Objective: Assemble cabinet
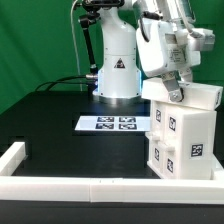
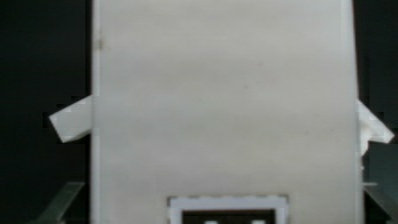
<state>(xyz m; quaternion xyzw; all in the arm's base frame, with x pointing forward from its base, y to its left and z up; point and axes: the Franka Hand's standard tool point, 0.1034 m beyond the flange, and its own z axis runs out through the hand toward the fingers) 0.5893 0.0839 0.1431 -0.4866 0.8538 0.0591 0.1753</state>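
One cabinet (image 1: 183, 128) upright; jaws straddling its top, either side.

From my station I find no readable words, brand names or numbers anywhere. Most of the signs are black-and-white square tags, patterns rather than text. Several sit on the faces of the cabinet (image 1: 183, 135) in the exterior view, and the wrist view catches part of one more on its white panel (image 2: 226, 211). Four more tags are printed on the marker board (image 1: 113, 124) lying flat on the tabletop (image 1: 60, 125). The robot base (image 1: 115, 72) carries a small dark triangular symbol (image 1: 117, 65); what it depicts is too small for me to tell.
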